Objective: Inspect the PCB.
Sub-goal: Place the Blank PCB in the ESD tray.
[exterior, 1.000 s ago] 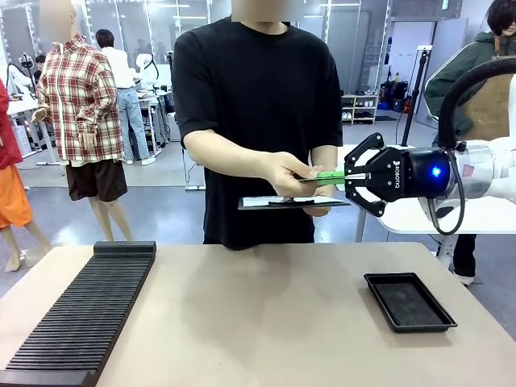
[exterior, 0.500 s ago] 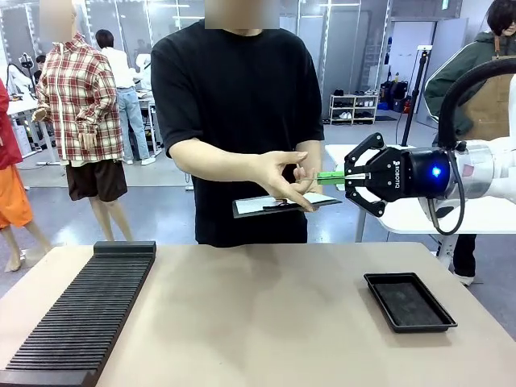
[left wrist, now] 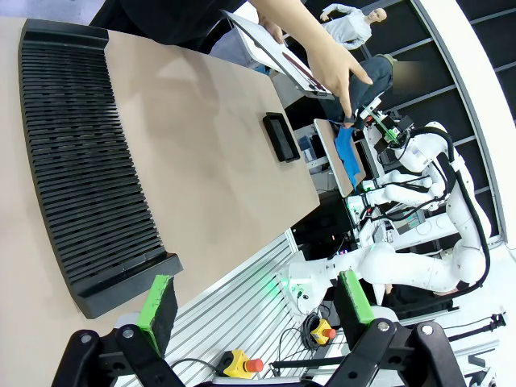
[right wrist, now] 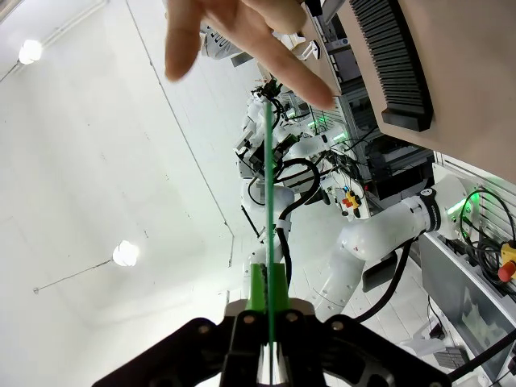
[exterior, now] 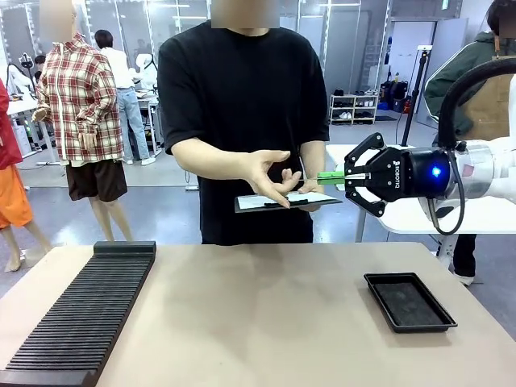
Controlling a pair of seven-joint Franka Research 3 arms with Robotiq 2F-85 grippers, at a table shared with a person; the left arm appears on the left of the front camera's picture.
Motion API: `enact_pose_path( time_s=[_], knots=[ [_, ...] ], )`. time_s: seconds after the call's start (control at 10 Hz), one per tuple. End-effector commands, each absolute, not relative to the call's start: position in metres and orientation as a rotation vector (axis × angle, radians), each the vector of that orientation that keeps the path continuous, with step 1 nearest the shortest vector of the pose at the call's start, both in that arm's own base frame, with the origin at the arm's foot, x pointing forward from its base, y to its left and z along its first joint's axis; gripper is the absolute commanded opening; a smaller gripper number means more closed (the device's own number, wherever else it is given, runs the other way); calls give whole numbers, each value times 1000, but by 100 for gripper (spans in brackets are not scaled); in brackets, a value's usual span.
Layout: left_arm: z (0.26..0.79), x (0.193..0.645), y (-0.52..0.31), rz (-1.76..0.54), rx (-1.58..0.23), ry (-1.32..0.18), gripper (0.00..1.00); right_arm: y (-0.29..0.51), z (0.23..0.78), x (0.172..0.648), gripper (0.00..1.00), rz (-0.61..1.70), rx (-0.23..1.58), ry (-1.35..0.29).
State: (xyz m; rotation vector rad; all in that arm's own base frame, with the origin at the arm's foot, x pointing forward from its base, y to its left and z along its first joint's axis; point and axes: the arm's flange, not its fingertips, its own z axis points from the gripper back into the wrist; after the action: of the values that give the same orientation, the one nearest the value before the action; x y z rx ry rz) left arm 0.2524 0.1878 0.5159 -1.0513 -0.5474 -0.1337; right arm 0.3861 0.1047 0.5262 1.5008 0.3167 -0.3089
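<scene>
Right gripper [exterior: 347, 177] jaws clenched on the PCB [exterior: 330, 177], held level above the table's far edge, long axis pointing toward the person's hand [exterior: 270, 177] just beside its free end; left gripper [left wrist: 256, 305] jaws released, well apart.

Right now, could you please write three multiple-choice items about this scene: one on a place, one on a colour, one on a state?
1. Where is the black tray?
A. On the table, robot's right side
B. On the clipboard
C. In the person's hand

2. What colour is the PCB?
A. Blue
B. Green
C. White

3. How is the right gripper?
A. Open, holding nothing
B. Shut on the clipboard
C. Shut on the PCB

Answers: 1 A, it lies on the tabletop at picture right. 2 B, its edge shows green. 3 C, the fingers pinch the board's edge.
</scene>
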Motion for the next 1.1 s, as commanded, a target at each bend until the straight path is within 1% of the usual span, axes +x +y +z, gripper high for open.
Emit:
enact_pose_path(
  time_s=[0.0,0.1,0.2,0.3,0.5,0.6,0.7,0.8,1.0],
  knots=[
    [516,252,188,-129,-1040,-538,100,105,526,386,3,-309,1501,317],
    [516,252,188,-129,-1040,-538,100,95,539,372,3,-240,1386,197],
    [516,252,188,-129,-1040,-538,100,80,538,366,3,-241,1353,199],
    [516,252,188,-129,-1040,-538,100,61,534,364,3,-238,1350,175],
    [516,252,188,-129,-1040,-538,100,33,523,363,3,-208,1278,110],
    [516,252,188,-129,-1040,-538,100,17,512,367,3,-165,1241,117],
    [516,252,188,-129,-1040,-538,100,-1,499,375,3,-147,1182,75],
    [516,252,188,-129,-1040,-538,100,-13,481,380,3,5,1061,54],
    [516,252,188,-129,-1040,-538,100,-31,448,393,3,41,1026,-9]
  ],
)
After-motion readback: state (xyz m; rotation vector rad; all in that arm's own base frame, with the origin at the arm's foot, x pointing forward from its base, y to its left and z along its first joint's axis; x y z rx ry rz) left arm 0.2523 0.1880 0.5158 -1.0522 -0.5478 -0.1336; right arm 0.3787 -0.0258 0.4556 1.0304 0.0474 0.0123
